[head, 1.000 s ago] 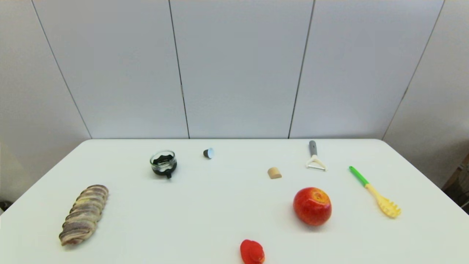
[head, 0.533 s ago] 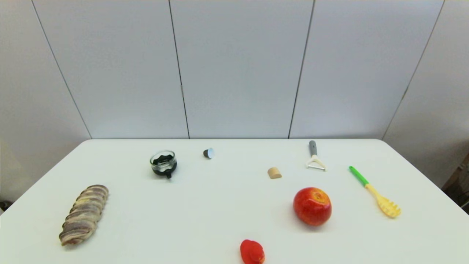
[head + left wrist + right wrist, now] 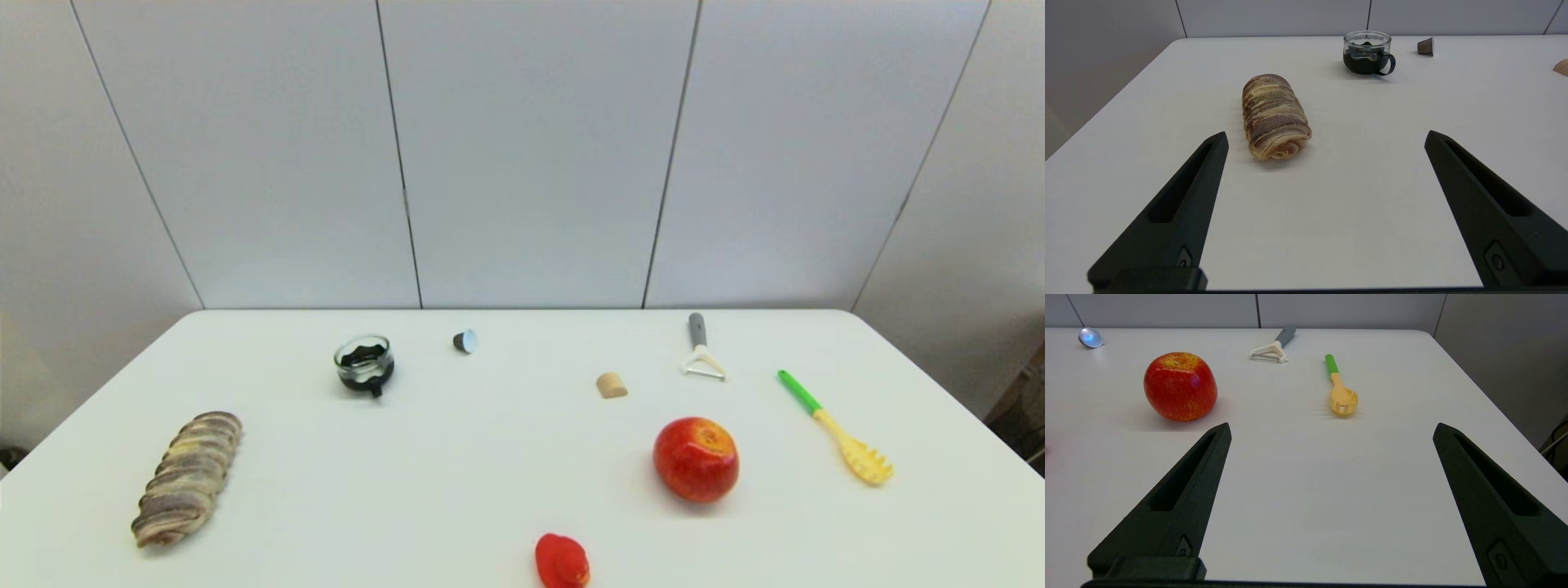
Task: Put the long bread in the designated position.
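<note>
Here the left claw (image 3: 1325, 136) gapes wide and holds nothing, low by the desk's (image 3: 457, 457) near edge; the long bread (image 3: 188, 478) lies beyond it, near the left edge. The right claw (image 3: 1331, 430) gapes likewise, the apple (image 3: 695, 458) probably just ahead.

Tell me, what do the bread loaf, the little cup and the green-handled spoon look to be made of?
The long bread has a matte, swirled brown-and-cream crust; real or a foam replica, I can't say. The cup seems clear glass, since light glints on its rim, with a dark base and handle, perhaps plastic. The pasta spoon looks like smooth moulded plastic, evenly green and yellow.
</note>
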You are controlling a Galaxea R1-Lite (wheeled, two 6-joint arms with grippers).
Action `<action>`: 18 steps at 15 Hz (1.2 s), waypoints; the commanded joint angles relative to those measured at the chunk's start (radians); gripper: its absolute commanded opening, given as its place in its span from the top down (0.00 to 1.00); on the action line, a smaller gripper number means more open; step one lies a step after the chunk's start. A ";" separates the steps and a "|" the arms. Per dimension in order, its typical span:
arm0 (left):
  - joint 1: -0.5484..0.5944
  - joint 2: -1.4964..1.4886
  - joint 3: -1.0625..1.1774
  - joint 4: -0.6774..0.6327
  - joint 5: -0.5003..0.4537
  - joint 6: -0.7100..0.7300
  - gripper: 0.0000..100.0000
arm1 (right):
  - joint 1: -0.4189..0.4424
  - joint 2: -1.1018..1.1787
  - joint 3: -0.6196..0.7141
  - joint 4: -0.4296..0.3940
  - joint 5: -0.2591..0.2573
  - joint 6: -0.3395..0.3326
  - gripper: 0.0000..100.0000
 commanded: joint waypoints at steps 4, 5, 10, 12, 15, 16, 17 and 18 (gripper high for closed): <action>0.000 0.001 0.002 0.000 0.000 0.000 0.00 | 0.000 0.000 0.000 0.000 0.000 0.000 0.00; 0.000 0.001 0.002 0.000 0.000 0.000 0.00 | 0.000 0.000 0.000 0.000 0.000 0.000 0.00; 0.000 0.001 0.002 0.000 0.000 0.000 0.00 | 0.000 0.001 0.000 0.000 0.000 0.000 0.00; 0.000 0.001 0.002 0.000 0.000 0.000 0.00 | 0.000 0.000 0.000 0.000 0.000 0.000 0.00; 0.000 0.001 0.002 0.000 0.000 0.000 0.00 | 0.000 0.001 0.000 0.000 0.000 0.000 0.00; 0.000 0.001 0.002 0.000 0.000 0.000 0.00 | 0.000 0.000 0.000 0.000 0.000 0.000 0.00; 0.000 0.001 0.002 0.000 0.000 0.000 0.00 | 0.000 0.000 0.000 0.000 0.000 0.000 0.00; 0.000 0.001 0.002 0.000 0.000 0.000 0.00 | 0.000 0.001 0.000 0.000 0.000 0.000 0.00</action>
